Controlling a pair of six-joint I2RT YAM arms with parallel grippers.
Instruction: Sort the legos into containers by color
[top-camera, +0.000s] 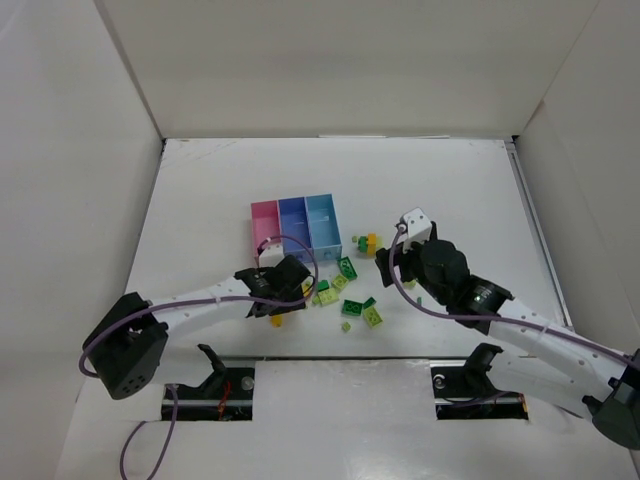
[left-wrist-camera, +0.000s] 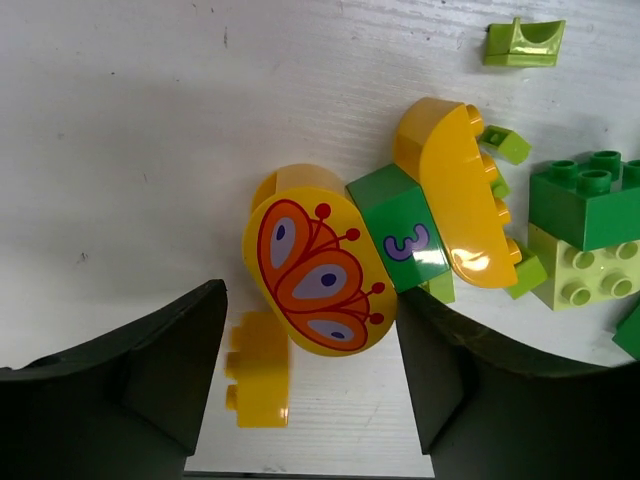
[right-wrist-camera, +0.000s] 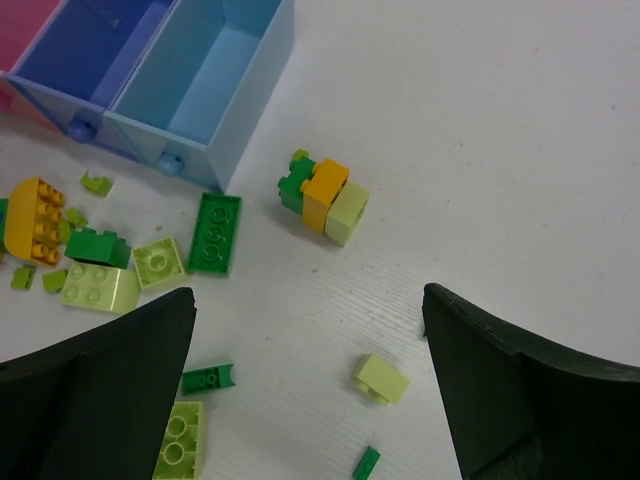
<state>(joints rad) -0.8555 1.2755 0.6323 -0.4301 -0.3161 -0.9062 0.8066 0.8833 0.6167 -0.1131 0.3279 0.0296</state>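
Left arm: reaches from its base at the near left, forearm low over the white table (top-camera: 450, 180), wrist turned down at the near-left edge of the lego pile (top-camera: 345, 295), just in front of the pink bin (top-camera: 264, 226). Left gripper (left-wrist-camera: 315, 310): jaws apart, straddling a yellow butterfly-print brick (left-wrist-camera: 320, 265), not clamped; table shows between the left finger (left-wrist-camera: 170, 380) and the brick. A green brick marked "3" (left-wrist-camera: 405, 238) touches the butterfly brick.

Right arm: angled in from the near right, wrist raised. Right gripper (right-wrist-camera: 308, 298): jaws wide apart, holding nothing, above bare table and a pale lime brick (right-wrist-camera: 380, 378).

The legos lie loose in front of the periwinkle bin (top-camera: 293, 222) and light blue bin (top-camera: 323, 220), between the two grippers.
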